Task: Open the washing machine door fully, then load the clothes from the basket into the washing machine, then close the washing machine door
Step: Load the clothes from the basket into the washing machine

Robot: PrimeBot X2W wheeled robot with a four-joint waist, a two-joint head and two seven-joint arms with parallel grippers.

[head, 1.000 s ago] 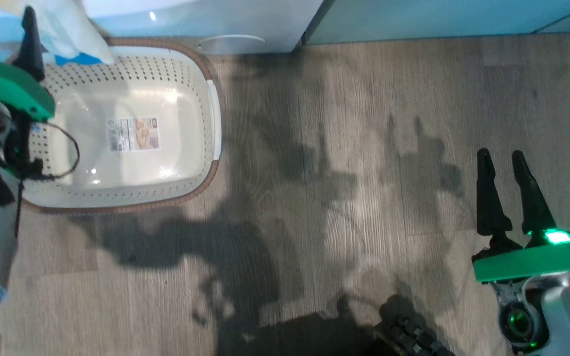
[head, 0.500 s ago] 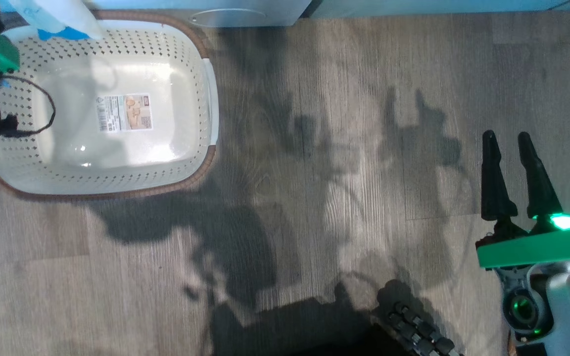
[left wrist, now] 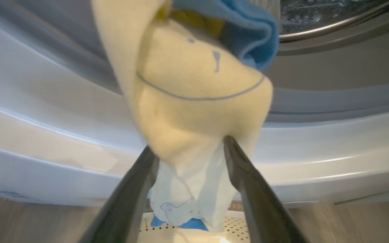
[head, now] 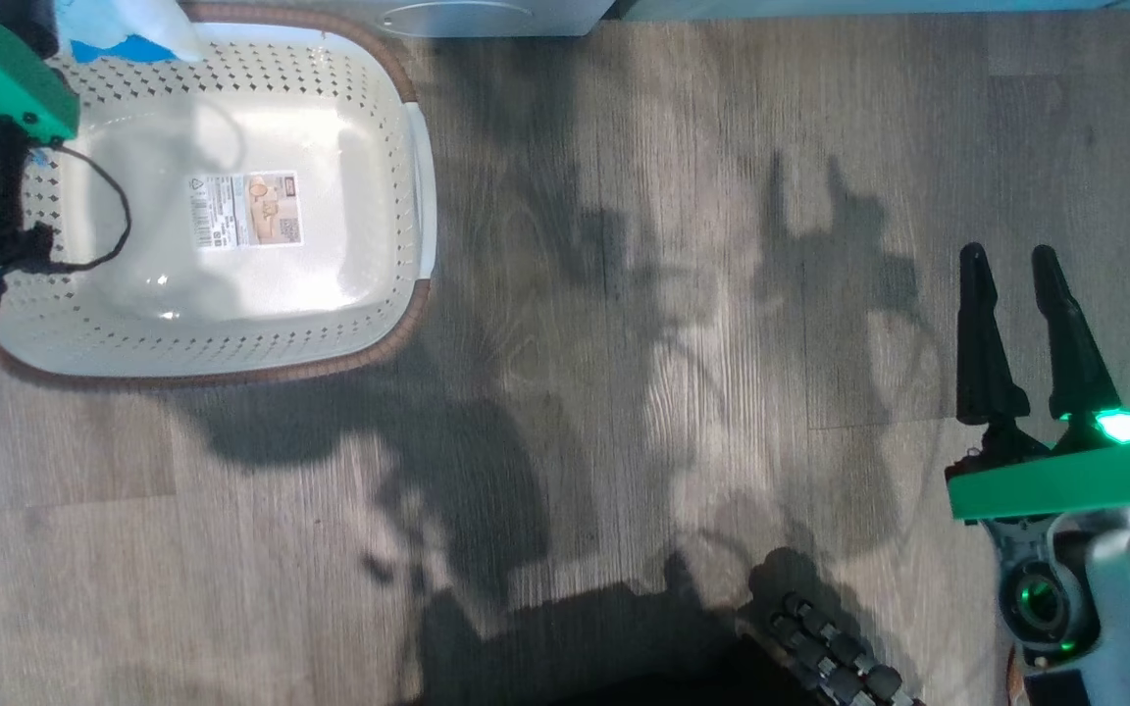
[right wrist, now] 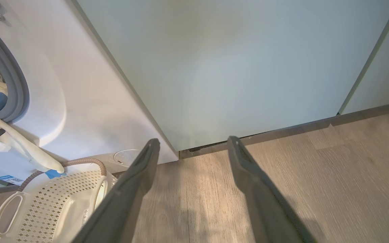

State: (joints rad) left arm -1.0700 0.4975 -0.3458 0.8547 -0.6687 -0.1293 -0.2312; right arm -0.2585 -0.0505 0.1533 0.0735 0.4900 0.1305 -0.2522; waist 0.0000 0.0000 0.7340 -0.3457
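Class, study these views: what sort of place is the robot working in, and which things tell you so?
Probably a home laundry corner: a white front-loading washing machine with a grey-gasketed opening, a perforated cream basket on the wood-look floor before it, and pale green cabinets beside it.

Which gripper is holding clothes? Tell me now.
Neither yet: the left gripper's fingers are still open around the pale yellow clothes in front of the washing machine. The right gripper is open and empty.
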